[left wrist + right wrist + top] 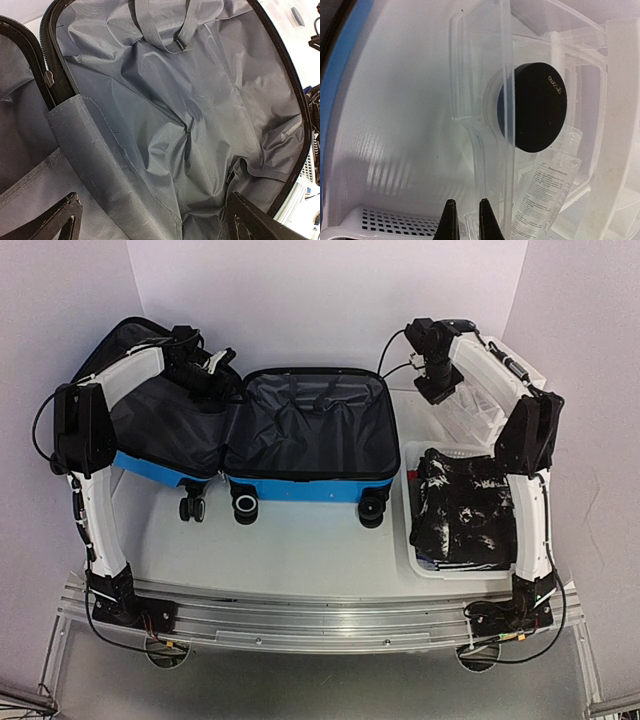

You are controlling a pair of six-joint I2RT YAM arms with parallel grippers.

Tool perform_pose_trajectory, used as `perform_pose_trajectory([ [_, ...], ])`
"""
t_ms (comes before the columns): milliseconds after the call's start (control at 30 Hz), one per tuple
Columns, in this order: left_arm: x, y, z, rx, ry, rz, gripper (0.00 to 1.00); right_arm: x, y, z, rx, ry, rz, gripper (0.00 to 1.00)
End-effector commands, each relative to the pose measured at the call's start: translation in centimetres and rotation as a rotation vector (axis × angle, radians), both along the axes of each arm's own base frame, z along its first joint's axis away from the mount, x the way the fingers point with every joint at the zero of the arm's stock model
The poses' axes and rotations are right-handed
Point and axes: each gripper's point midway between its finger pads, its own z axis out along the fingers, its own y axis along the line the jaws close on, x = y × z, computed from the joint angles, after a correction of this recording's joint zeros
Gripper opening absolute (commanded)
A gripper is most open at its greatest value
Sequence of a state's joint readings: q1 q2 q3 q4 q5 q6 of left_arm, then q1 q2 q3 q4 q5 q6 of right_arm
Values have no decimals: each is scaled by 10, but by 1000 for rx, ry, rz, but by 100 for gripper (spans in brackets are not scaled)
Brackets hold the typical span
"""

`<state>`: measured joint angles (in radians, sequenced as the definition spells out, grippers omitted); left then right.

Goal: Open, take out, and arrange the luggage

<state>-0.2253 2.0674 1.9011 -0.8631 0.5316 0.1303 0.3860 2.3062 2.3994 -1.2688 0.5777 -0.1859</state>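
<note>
The luggage (300, 485), a bright blue hard-shell suitcase, lies open flat on the table with both halves showing dark grey lining (190, 110) and nothing inside. My left gripper (210, 380) hovers over the hinge area between the halves. It is open, its fingers (62, 220) spread wide above a loose grey divider flap (100, 150). Grey straps (165, 30) hang at the far side of the right half. My right gripper (437, 390) is slightly open and holds nothing, just above the clear organizer (480, 100). The suitcase's blue edge (340, 75) shows at the left of the right wrist view.
The clear plastic organizer (480, 405) stands at the back right, holding a round black-lidded jar (537, 107) and a printed tube (545, 190). In front of it, a white mesh basket (415, 540) holds black-and-white clothes (460, 505). White walls close in the back and sides.
</note>
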Motion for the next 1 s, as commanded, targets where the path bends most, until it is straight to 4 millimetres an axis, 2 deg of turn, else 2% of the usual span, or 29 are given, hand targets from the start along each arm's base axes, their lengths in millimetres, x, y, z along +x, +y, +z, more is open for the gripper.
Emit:
perform_pose_trajectory([
  [0, 3, -1, 23, -21, -61, -5, 100, 4, 16, 37, 139, -64, 57, 18],
  [100, 3, -1, 21, -21, -55, -6, 99, 6, 10, 51, 201, -91, 44, 57],
  [133, 3, -1, 21, -21, -54, -6, 100, 7, 5, 53, 215, -96, 27, 75],
  [167, 3, -1, 21, -22, -54, -6, 100, 7, -2, 53, 227, -97, 4, 88],
  [400, 2, 1, 18, -9, -55, -9, 100, 1, -35, 54, 200, -76, -55, 92],
  [567, 4, 0, 20, -14, -59, -11, 100, 7, -53, 56, 181, -85, -77, 93],
  [833, 2, 0, 19, -11, -53, -10, 100, 12, -62, 51, 114, -74, -58, 94],
  [967, 3, 0, 20, -9, -56, -11, 100, 17, -68, 66, 82, -123, -51, 95],
])
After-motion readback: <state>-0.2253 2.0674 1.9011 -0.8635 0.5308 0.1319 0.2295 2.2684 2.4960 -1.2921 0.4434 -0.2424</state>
